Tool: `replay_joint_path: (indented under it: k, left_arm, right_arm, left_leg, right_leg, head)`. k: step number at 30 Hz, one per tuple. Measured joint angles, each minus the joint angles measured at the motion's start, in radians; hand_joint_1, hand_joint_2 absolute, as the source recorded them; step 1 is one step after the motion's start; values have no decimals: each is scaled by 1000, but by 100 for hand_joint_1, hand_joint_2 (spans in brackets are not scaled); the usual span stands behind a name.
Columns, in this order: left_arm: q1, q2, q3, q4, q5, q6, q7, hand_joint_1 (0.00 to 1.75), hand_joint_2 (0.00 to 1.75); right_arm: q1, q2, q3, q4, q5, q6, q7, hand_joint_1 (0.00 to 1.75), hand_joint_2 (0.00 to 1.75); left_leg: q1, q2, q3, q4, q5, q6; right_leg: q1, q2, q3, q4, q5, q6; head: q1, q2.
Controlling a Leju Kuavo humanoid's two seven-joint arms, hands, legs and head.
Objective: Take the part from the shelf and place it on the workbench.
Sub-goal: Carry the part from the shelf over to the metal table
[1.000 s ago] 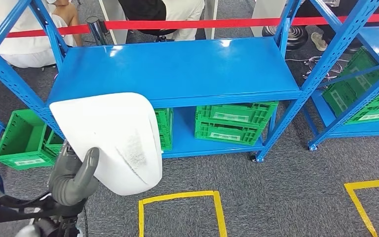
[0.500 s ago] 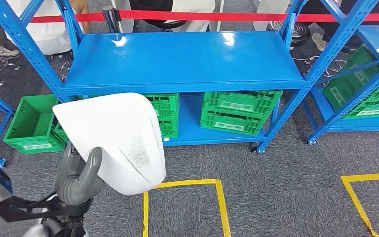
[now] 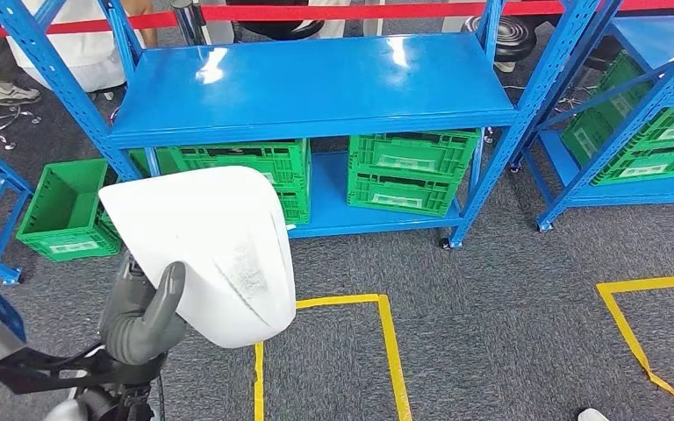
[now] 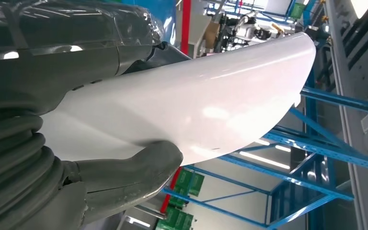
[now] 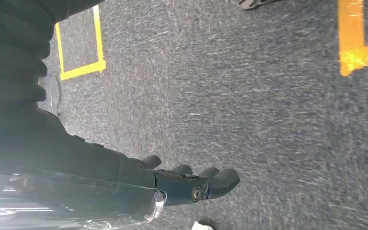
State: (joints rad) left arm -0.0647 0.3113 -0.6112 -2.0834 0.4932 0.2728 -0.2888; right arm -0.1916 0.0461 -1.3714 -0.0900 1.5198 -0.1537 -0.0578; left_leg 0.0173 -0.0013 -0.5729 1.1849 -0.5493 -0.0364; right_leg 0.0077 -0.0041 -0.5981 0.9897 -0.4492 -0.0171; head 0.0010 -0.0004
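Observation:
A large white curved shell part (image 3: 211,246) is held up in front of me by my left hand (image 3: 140,316), whose grey thumb presses on its near face. In the left wrist view the same part (image 4: 196,105) spans the frame with the left hand's (image 4: 100,187) thumb clamped under its rim. The part stands in front of the blue shelf (image 3: 316,83), whose top board is bare. My right hand (image 5: 191,184) hangs down over the grey carpet, its dark fingers loosely extended with nothing in them.
Green crates (image 3: 404,175) fill the shelf's lower level, and another crate (image 3: 66,210) stands on the floor to the left. A second blue rack (image 3: 632,132) is at the right. Yellow tape squares (image 3: 386,351) mark the carpet. A red barrier (image 3: 360,10) and people are behind the shelf.
The whole picture has shifted: the shelf now sits higher and farther off and more carpet shows, so the camera has moved. The white part stays in my left hand.

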Motion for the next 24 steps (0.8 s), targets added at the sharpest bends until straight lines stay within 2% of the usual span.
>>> replay_joint_path:
  k: [1,2,3,5,6,7,8,10,11,12,13,14,15,16,17,18,19,20,21,22,24]
  left_arm:
    - [-3,0,-1,0,-2,0,3,175,175]
    - [-6,-1,-2,0,-4,0,5,175,175]
    - [-9,-2,-2,0,-5,0,6,175,175]
    - [-11,-4,-3,0,-8,0,8,175,175]
    - [-11,-6,-4,1,-8,0,8,175,175]
    - [-11,-8,-4,1,-9,0,9,175,175]
    - [-12,-10,-4,2,-9,0,10,175,175]
    - [-12,-14,-4,2,-10,0,10,175,175]
    - [-11,-15,-5,2,-10,0,10,175,175]
    - [-11,-15,-5,2,-10,0,11,175,175]
    - [-11,-16,-5,3,-10,0,11,175,175]
    - [-11,-16,-5,3,-10,0,11,175,175]
    - [-11,-17,-5,4,-10,0,11,175,175]
    - [-11,-18,-5,4,-11,0,10,175,175]
    - [-11,-19,-5,4,-11,0,10,175,175]
    - [-12,-20,-5,4,-12,0,10,175,175]
    - [-12,-21,-6,4,-12,0,10,175,175]
    - [-13,-21,-6,4,-12,0,10,175,175]
    - [-13,-21,-6,4,-12,0,10,175,175]
    - [-13,-21,-6,4,-12,0,10,175,175]
    - [-12,-22,-7,4,-12,0,10,175,175]
  right_arm:
    - [0,0,0,0,0,0,0,0,175]
    - [0,0,0,0,1,1,1,0,175]
    - [0,-1,0,0,2,1,2,0,175]
    - [1,-3,0,0,6,1,3,0,175]
    - [3,-4,0,1,7,2,4,0,175]
    - [5,-6,0,1,8,2,6,0,175]
    - [7,-7,0,2,9,3,7,0,175]
    - [7,-9,-1,2,9,4,8,0,175]
    - [6,-10,-2,3,9,4,8,0,175]
    - [5,-10,-4,3,9,4,8,0,175]
    - [5,-10,-5,3,9,4,8,0,175]
    - [4,-10,-7,3,9,4,8,0,175]
    - [3,-11,-8,3,10,4,8,0,175]
    - [0,-13,-10,3,11,4,7,0,175]
    - [-2,-14,-11,3,12,4,6,0,175]
    - [-4,-15,-12,3,14,4,4,0,175]
    - [-5,-16,-13,3,15,4,2,0,175]
    - [-5,-16,-15,3,17,4,2,0,175]
    - [-4,-17,-16,3,18,4,1,0,175]
    - [-4,-17,-16,3,18,4,1,0,175]
    - [-3,-17,-17,4,18,4,1,0,175]
  left_leg:
    - [-1,-1,53,-68,-4,5]
    - [-3,-2,93,-125,-18,10]
    - [-5,-3,116,-164,-34,14]
    - [-5,-4,112,-187,-36,27]
    - [-4,-4,102,-188,-28,35]
    - [-2,-4,90,-190,-16,44]
    - [-1,-4,78,-190,-3,51]
    - [-2,-6,49,-189,21,57]
    - [-2,-7,35,-189,33,57]
    - [-2,-7,21,-188,44,56]
    - [-3,-7,7,-187,55,55]
    - [-4,-8,-6,-187,65,53]
    - [-5,-8,-15,-187,75,51]
    - [-8,-8,-22,-186,84,47]
    - [-9,-7,-27,-185,92,43]
    - [-9,-6,-31,-185,100,37]
    - [-10,-4,-35,-185,108,31]
    - [-9,-3,-41,-185,114,25]
    - [-9,-2,-48,-180,108,20]
    - [-9,-2,-58,-163,84,15]
    - [-8,-1,-89,-78,-8,9]
  right_leg:
    - [1,1,-13,11,5,4]
    - [2,2,-23,20,11,8]
    - [3,2,-31,26,18,13]
    - [3,4,-44,31,32,24]
    - [1,5,-52,37,22,30]
    - [-1,6,-60,58,-8,37]
    - [-4,6,-70,96,-55,44]
    - [-7,6,-89,215,-152,56]
    - [-8,6,-92,269,-172,59]
    - [-8,6,-84,298,-168,59]
    - [-7,6,-62,294,-145,58]
    - [-7,6,-23,255,-116,54]
    - [-6,6,29,188,-94,47]
    - [-4,6,85,107,-86,39]
    - [-2,6,131,36,-90,32]
    - [0,7,159,-12,-98,26]
    - [2,7,169,-37,-103,21]
    - [1,7,165,-43,-100,16]
    - [-1,5,157,-46,-92,10]
    - [-2,3,148,-48,-81,3]
    - [-3,0,120,-48,-58,-8]
  head:
    - [-1,0]
    - [-1,0]
    - [-1,0]
    - [-1,0]
    - [0,0]
    - [2,0]
    - [5,0]
    - [10,0]
    - [11,0]
    - [11,0]
    - [12,0]
    - [12,0]
    - [13,0]
    - [13,0]
    - [14,0]
    - [13,0]
    - [14,0]
    - [14,0]
    - [14,0]
    - [13,0]
    - [9,0]
